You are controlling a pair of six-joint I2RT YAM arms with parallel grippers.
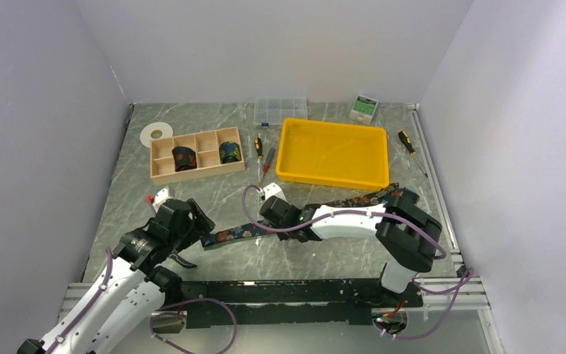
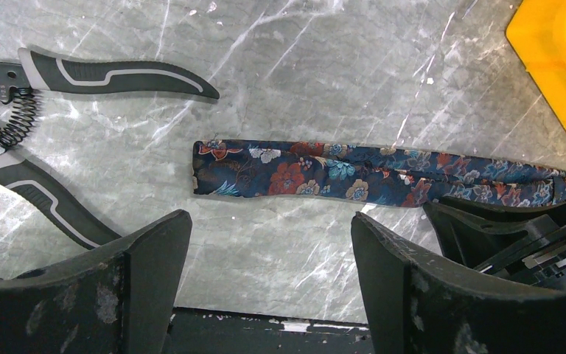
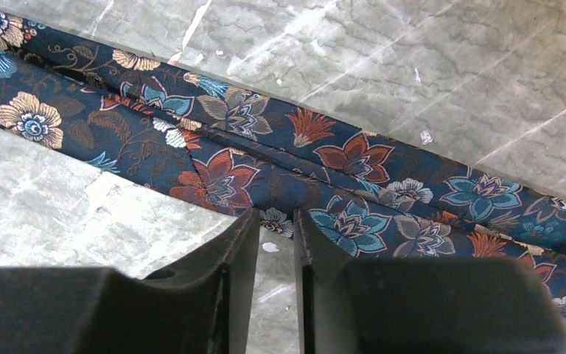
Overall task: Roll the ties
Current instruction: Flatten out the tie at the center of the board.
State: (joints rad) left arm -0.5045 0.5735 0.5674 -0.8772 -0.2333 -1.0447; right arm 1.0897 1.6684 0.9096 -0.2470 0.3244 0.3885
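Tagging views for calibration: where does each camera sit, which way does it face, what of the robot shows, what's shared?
Top external: above and behind the bases, facing down and forward over the table; left arm and right arm show.
Left wrist: on the left arm, facing down at the tie and pliers; left jaws wide open at bottom.
Right wrist: close over the tie, facing down; right jaws nearly together at bottom.
Shared: all three see the tie; top and left wrist see the tray.
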